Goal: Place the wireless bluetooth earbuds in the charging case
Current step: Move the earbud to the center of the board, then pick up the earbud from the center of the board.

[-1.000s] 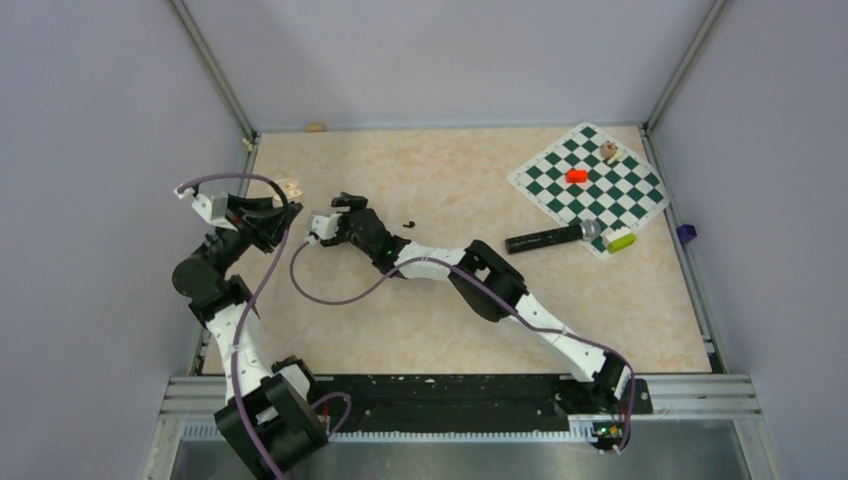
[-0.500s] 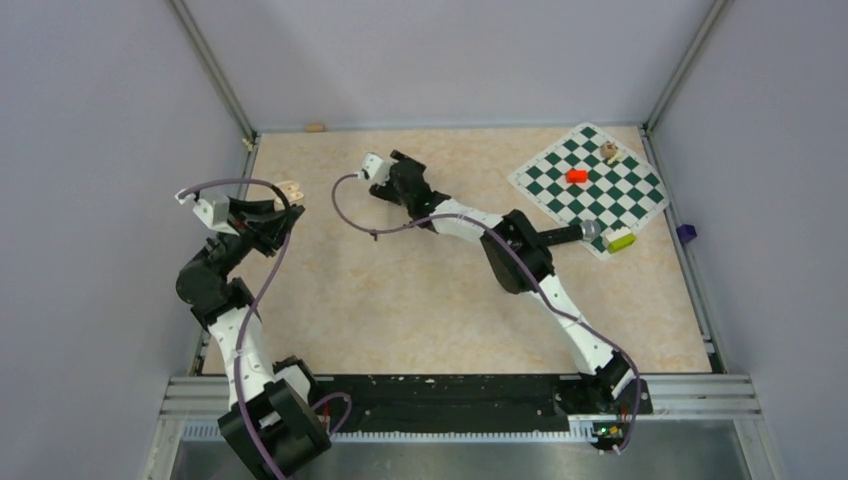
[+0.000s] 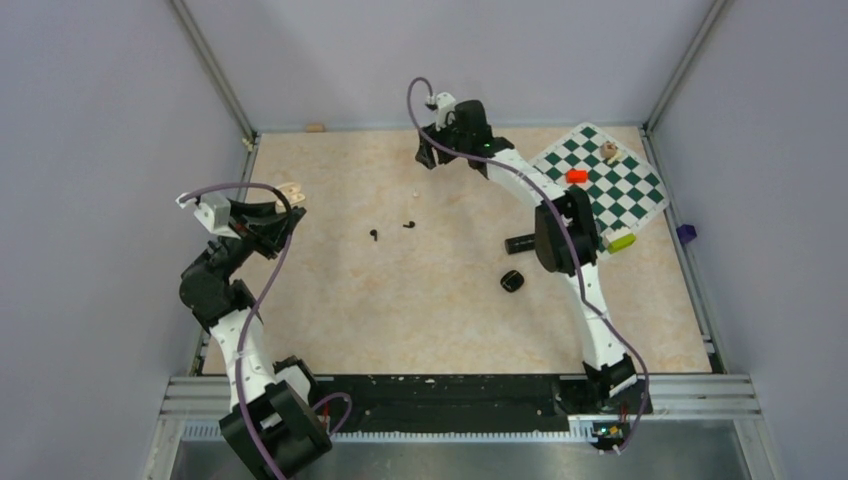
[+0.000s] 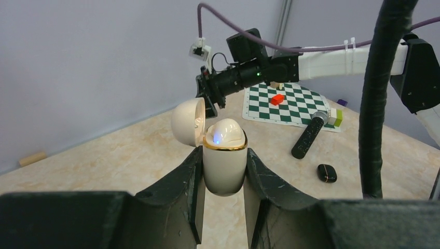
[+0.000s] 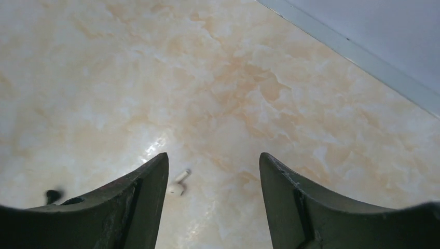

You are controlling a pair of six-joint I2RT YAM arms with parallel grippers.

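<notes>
walls (image 3: 100, 100): pale lavender | tabletop (image 3: 400, 310): beige marbled | corner posts (image 3: 215, 70): aluminium

The table (image 5: 233, 78) top is smooth, faintly shiny, marble-look. The charging case (image 4: 327, 173) is glossy; the cream earbud case (image 4: 224, 168) is smooth plastic.

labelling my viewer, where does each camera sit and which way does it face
Top external: above and behind the bases, looking down on the table; left arm and right arm show whole.
Left wrist: on the left arm, facing across the table toward the right arm; left gripper shut on the open cream case.
Right wrist: low near the far wall, facing down; right gripper open over the white earbud.
Shared: top external and left wrist both show the chess mat.
</notes>
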